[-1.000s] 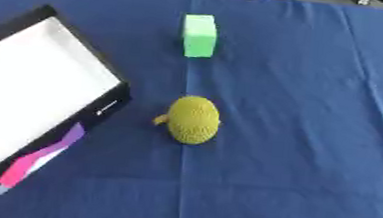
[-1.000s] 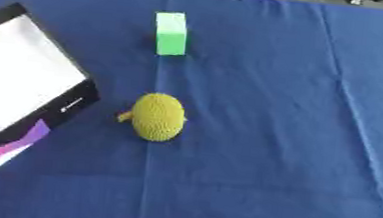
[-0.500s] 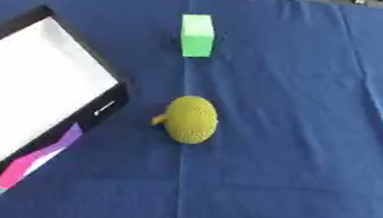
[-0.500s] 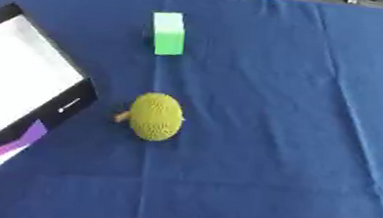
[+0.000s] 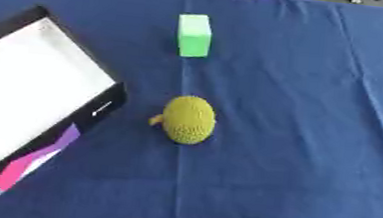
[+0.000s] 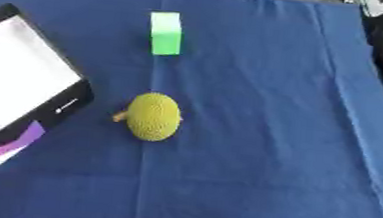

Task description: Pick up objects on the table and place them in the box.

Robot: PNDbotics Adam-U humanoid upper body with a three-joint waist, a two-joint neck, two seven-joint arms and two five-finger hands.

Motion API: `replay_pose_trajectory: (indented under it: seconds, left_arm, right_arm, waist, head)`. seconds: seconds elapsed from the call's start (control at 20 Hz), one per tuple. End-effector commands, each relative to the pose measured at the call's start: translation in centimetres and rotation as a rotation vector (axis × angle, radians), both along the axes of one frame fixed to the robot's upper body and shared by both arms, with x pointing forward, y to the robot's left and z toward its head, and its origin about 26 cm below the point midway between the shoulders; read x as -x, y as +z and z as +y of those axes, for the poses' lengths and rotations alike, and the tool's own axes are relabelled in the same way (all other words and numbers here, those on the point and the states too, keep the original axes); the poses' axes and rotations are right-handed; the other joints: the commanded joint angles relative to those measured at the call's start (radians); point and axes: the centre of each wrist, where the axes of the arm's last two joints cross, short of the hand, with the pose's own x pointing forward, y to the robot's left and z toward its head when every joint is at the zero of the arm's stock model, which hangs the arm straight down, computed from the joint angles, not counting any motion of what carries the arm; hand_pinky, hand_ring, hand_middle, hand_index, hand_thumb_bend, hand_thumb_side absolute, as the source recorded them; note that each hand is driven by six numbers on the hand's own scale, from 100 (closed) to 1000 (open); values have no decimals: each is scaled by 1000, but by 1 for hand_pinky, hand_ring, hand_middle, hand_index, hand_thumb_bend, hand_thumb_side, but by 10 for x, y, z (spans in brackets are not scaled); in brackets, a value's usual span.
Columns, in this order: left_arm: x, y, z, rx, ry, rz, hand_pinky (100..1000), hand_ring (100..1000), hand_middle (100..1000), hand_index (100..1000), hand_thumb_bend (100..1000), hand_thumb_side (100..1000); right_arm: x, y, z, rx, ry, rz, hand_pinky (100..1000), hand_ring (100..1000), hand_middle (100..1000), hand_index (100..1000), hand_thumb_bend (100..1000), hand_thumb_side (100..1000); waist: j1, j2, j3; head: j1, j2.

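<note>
Black-walled box (image 5: 112, 104) at far left, white inside, nothing in it yet as far as can be seen. Just right of its wall, bumpy yellow-green fruit (image 5: 188, 119) lying on the blue cloth (image 5: 297, 141), short stem toward the box. Farther back, well apart, green block (image 5: 193, 35) lying on the cloth too. Something black, seemingly part of the robot's right arm, at the top right edge; hands open or clenched impossible to say. By the look of it, nothing packed, both pieces left to lift and drop in
</note>
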Motion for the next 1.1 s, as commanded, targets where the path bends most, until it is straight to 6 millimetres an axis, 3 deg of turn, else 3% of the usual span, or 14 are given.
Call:
replay_pose_trajectory:
  seconds: [0.05,0.15,0.25,0.4,0.5,1.1]
  left_arm:
    - [0,7,1,-10,-4,-16,756,779,649,818,659,606]
    - [1,7,1,-6,-1,-15,756,779,649,818,660,603]
    - [0,9,1,-6,1,-24,756,780,650,818,661,601]
    - [0,12,1,-3,7,-40,756,780,650,818,662,599]
    - [0,13,1,-1,10,-46,756,781,650,818,662,597]
    - [0,21,1,28,62,-92,759,788,662,823,672,584]
  right_arm:
    - [2,20,10,90,75,49,935,951,931,967,100,636]
    - [4,26,19,156,117,92,938,955,933,966,100,590]
    - [6,31,27,208,147,118,941,956,924,959,100,464]
    - [7,35,41,270,192,147,945,957,920,943,284,187]
    - [7,36,50,295,219,156,949,960,911,941,334,123]
    - [-4,12,98,299,224,202,947,959,917,943,304,140]
  waist:
    - [-2,-33,3]
    - [-2,-33,4]
    - [-1,-33,5]
    - [0,-34,6]
    - [1,-35,6]
    - [7,-47,9]
  head:
    - [-9,-16]
    - [-11,-15]
    - [-12,-15]
    - [-12,-14]
    - [-13,-12]
    - [-29,2]
